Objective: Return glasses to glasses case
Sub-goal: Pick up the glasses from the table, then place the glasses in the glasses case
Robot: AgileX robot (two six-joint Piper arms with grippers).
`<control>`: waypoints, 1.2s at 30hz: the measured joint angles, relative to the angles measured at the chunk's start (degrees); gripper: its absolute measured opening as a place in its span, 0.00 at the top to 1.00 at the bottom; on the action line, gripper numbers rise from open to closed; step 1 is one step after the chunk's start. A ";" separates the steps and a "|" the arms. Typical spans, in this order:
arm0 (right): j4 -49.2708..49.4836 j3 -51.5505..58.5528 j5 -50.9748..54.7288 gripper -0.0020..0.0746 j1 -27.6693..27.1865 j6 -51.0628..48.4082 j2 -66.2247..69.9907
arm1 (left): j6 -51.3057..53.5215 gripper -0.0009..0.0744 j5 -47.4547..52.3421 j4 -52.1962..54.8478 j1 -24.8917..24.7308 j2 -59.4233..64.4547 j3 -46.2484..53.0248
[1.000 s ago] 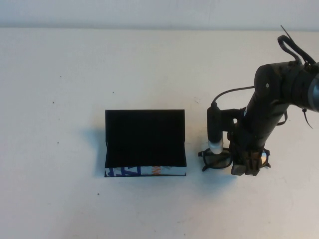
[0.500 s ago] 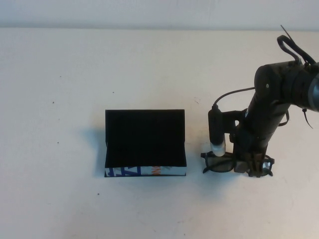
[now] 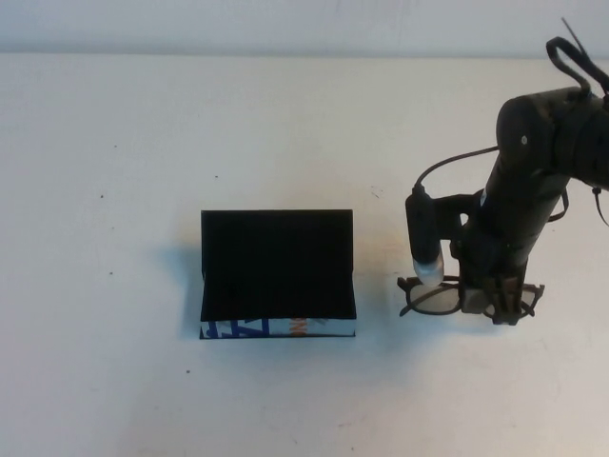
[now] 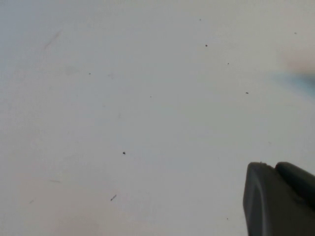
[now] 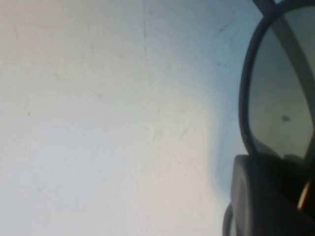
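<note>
The glasses case [image 3: 276, 271] lies open at the table's middle, its black lid standing up at the back and its white printed front [image 3: 276, 327] facing me. The glasses [image 3: 433, 298], dark-framed with tinted lenses, are to the right of the case, apart from it. My right gripper [image 3: 495, 307] points down and is shut on the glasses near their middle. In the right wrist view one lens [image 5: 280, 98] shows above a dark finger [image 5: 266, 196]. My left gripper [image 4: 278, 196] shows only in the left wrist view, shut and empty over bare table.
The white table [image 3: 143, 143] spreads all around the case. A black cable [image 3: 447, 167] loops from the right arm to its wrist camera [image 3: 423, 238]. A pale wall edge runs along the back.
My right gripper has moved to the right and slightly back with the glasses in it, away from the case. The case has not moved.
</note>
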 joint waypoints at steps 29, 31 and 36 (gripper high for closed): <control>6.02 -31.50 7.24 0.88 18.92 4.08 14.83 | 0.00 0.99 0.00 0.00 0.00 0.00 0.00; 6.68 -31.50 7.24 0.88 18.92 4.08 15.10 | 0.00 0.99 0.00 0.00 0.00 0.00 0.00; 7.78 -31.53 7.24 0.88 19.01 3.27 15.87 | 0.00 0.99 0.00 0.00 0.00 0.00 0.00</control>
